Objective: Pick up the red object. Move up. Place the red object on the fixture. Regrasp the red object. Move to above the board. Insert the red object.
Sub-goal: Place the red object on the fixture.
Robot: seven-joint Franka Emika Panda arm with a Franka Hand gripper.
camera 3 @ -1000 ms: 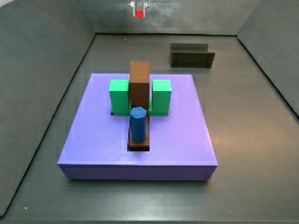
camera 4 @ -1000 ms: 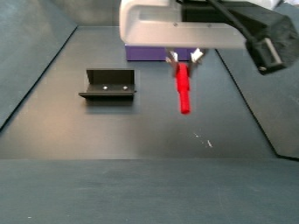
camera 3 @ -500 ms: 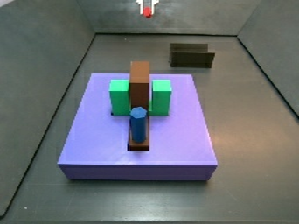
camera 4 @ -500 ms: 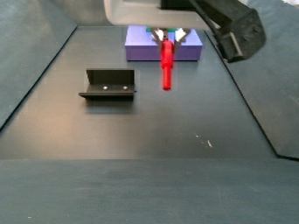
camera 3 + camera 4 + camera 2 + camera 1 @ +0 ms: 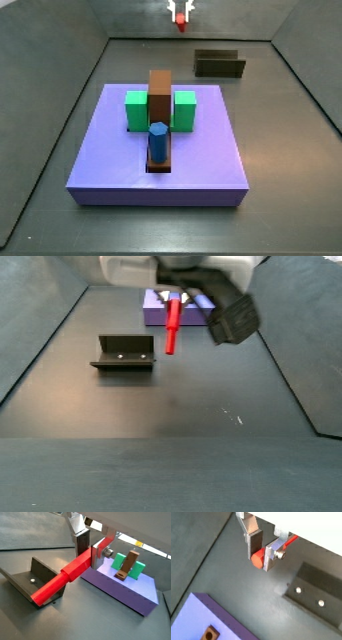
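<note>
Gripper point(image 5: 178, 298) top centre, pinching red object point(image 5: 173, 327) by its top end | peg hangs airborne right of fixture point(image 5: 123, 353) | likely light, rigid, smooth; regrasp mid-shaft

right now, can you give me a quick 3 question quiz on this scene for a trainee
1. True or false: the gripper is shut on the red object.
2. Multiple choice: the red object is A) lying on the floor, B) held in the air, C) seated in the fixture.
3. Short answer: which blue piece stands on the board?

Key:
1. True. In a wrist view the fingers clamp it.
2. B
3. The blue cylinder, in front of the brown bar.
</note>
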